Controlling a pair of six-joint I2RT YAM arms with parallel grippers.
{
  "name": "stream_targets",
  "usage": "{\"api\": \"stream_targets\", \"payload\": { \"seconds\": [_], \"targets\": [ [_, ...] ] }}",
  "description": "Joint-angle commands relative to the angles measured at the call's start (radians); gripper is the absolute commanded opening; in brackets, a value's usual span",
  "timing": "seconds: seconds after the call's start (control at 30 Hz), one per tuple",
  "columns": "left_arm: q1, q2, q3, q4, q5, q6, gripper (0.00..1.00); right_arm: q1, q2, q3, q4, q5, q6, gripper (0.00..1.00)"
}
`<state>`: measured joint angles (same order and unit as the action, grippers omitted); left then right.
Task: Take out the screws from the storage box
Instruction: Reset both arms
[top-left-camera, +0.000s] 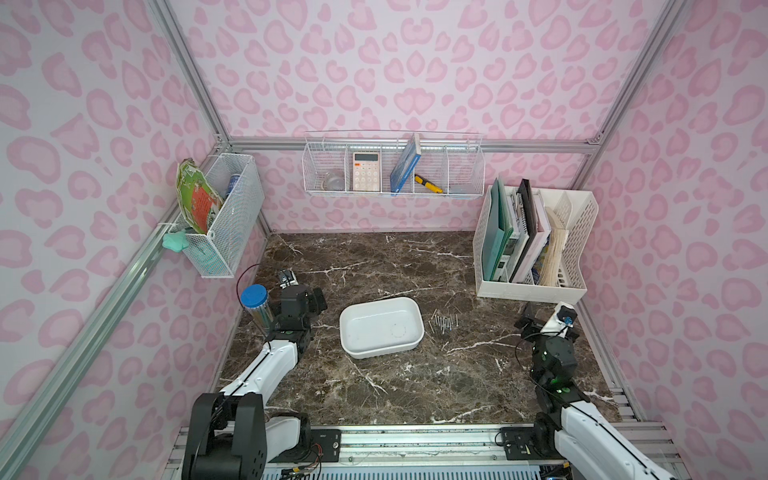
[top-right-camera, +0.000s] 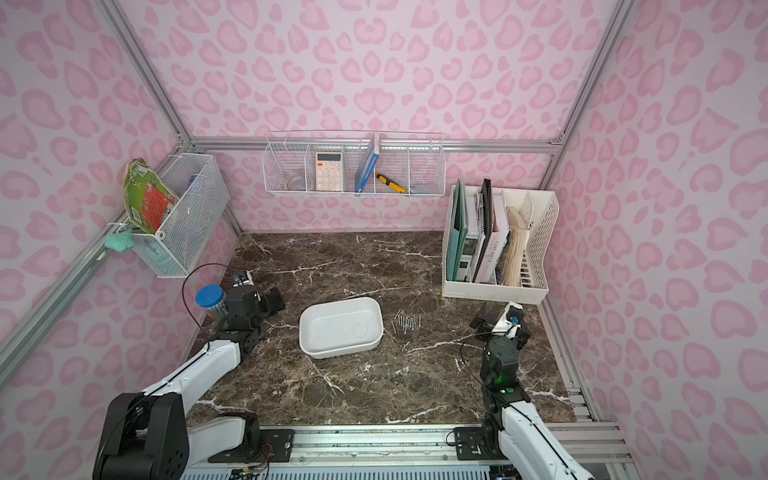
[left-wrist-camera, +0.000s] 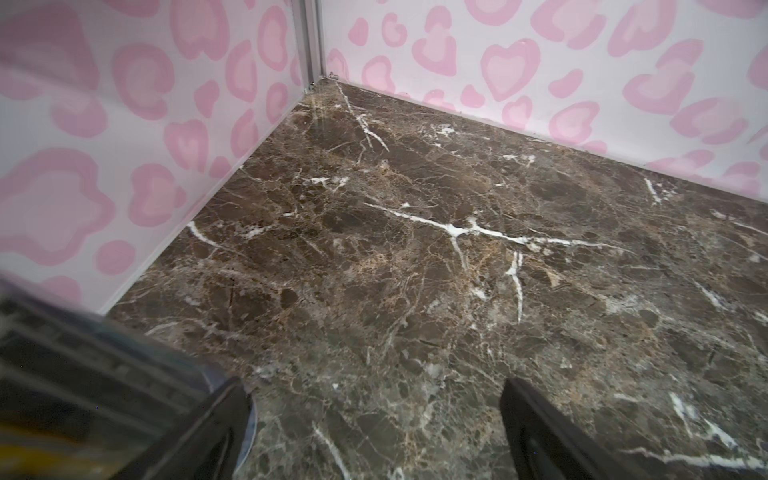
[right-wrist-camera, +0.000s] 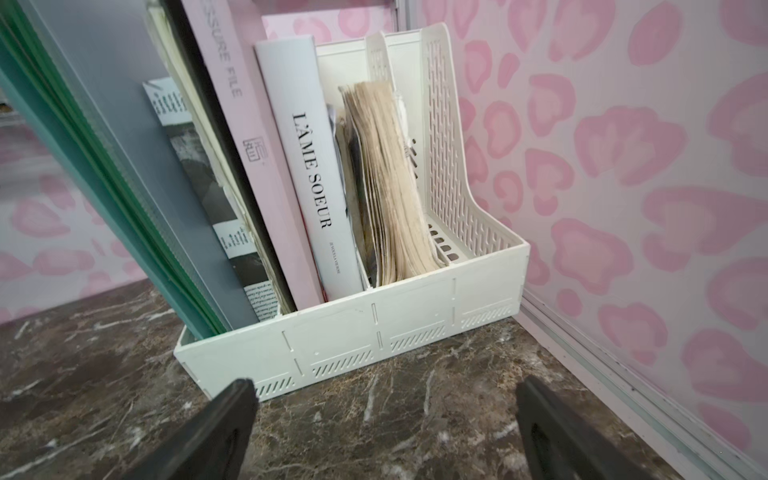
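The storage box (top-left-camera: 380, 326) (top-right-camera: 340, 326), a shallow white tub, sits mid-table with nothing showing inside it. Several thin silver screws (top-left-camera: 444, 323) (top-right-camera: 407, 323) lie in a small cluster on the marble just right of the box. My left gripper (top-left-camera: 299, 291) (top-right-camera: 253, 296) (left-wrist-camera: 374, 390) is left of the box, open, with only bare marble between its fingers. My right gripper (top-left-camera: 548, 321) (top-right-camera: 500, 321) (right-wrist-camera: 386, 386) hovers low at the right, well right of the screws. It is open and holds nothing. Neither wrist view shows the box or the screws.
A canister with a blue lid (top-left-camera: 254, 297) (top-right-camera: 210, 297) stands right beside my left gripper, against the left wall. A white perforated file rack (top-left-camera: 536, 286) (right-wrist-camera: 353, 345) full of books fills the back right, just ahead of my right gripper. Wire baskets (top-left-camera: 395, 166) hang on the walls.
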<state>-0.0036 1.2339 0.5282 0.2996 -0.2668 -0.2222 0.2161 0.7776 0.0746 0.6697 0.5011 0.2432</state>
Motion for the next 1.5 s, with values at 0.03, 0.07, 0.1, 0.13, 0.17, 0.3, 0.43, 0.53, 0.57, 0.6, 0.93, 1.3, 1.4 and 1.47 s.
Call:
{"api": "stream_targets", "payload": {
  "seconds": [0.03, 0.07, 0.1, 0.13, 0.17, 0.3, 0.43, 0.53, 0.57, 0.6, 0.93, 1.3, 1.4, 1.47],
  "targets": [
    [0.01, 0.036, -0.021, 0.149, 0.081, 0.037, 0.99, -0.015, 0.155, 0.056, 0.156, -0.07, -0.069, 1.0],
    [0.013, 0.043, -0.011, 0.126, 0.081, 0.037, 0.98, -0.017, 0.193, 0.075, 0.156, -0.064, -0.06, 1.0],
    [0.013, 0.048, -0.003, 0.118, 0.085, 0.036, 0.99, -0.019, 0.229, 0.087, 0.161, -0.062, -0.063, 1.0],
    [0.019, 0.052, 0.003, 0.103, 0.093, 0.035, 0.98, -0.021, 0.272, 0.097, 0.167, -0.069, -0.08, 1.0],
    [0.026, 0.058, 0.007, 0.093, 0.105, 0.033, 0.98, -0.019, 0.309, 0.108, 0.174, -0.083, -0.102, 1.0],
    [0.05, 0.092, 0.012, 0.071, 0.076, 0.012, 0.98, -0.022, 0.429, 0.119, 0.244, -0.073, -0.138, 1.0],
    [0.052, 0.118, -0.048, 0.178, 0.0, 0.01, 0.98, -0.025, 0.495, 0.089, 0.374, -0.085, -0.153, 1.0],
    [0.052, 0.158, -0.026, 0.18, 0.031, 0.043, 0.98, -0.038, 0.524, 0.122, 0.353, -0.101, -0.15, 1.0],
    [0.052, 0.171, -0.017, 0.181, 0.045, 0.063, 0.98, -0.044, 0.54, 0.135, 0.34, -0.109, -0.148, 1.0],
    [0.053, 0.178, -0.013, 0.184, 0.052, 0.076, 0.98, -0.05, 0.549, 0.144, 0.337, -0.12, -0.149, 1.0],
    [0.055, 0.32, -0.147, 0.608, 0.136, 0.185, 0.98, -0.116, 0.585, 0.131, 0.452, -0.236, -0.147, 0.99],
    [0.102, 0.323, -0.089, 0.495, 0.21, 0.153, 0.99, -0.23, 0.754, 0.117, 0.684, -0.386, -0.161, 0.99],
    [0.102, 0.323, -0.089, 0.496, 0.21, 0.153, 0.99, -0.225, 0.783, 0.109, 0.724, -0.42, -0.183, 0.99],
    [0.102, 0.325, -0.089, 0.496, 0.21, 0.153, 0.99, -0.224, 0.788, 0.108, 0.73, -0.421, -0.184, 0.99]
  ]
}}
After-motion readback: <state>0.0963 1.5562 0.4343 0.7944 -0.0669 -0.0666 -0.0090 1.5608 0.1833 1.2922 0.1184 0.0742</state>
